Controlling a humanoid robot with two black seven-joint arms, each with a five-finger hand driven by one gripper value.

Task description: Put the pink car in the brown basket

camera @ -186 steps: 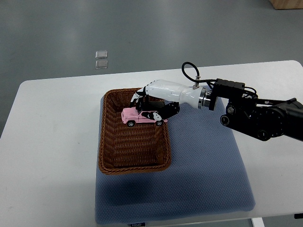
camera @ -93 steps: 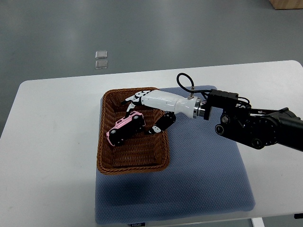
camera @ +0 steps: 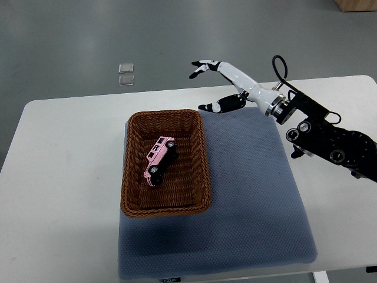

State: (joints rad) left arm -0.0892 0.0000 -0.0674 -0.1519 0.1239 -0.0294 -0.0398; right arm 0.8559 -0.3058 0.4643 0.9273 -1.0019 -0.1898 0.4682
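The pink toy car lies inside the brown wicker basket, on its floor, pointing diagonally from upper right to lower left. My right hand is raised up and to the right of the basket, over the table's far edge. Its white fingers and black-tipped thumb are spread and hold nothing. The right arm comes in from the right edge. No left arm shows.
The basket stands on a blue-grey mat that covers the middle of the white table. Two small clear squares lie on the grey floor beyond the table.
The hand let go of the pink car, which dropped and settled on the basket floor. The hand then lifted out of the basket and drew back up and to the right, fingers spread.
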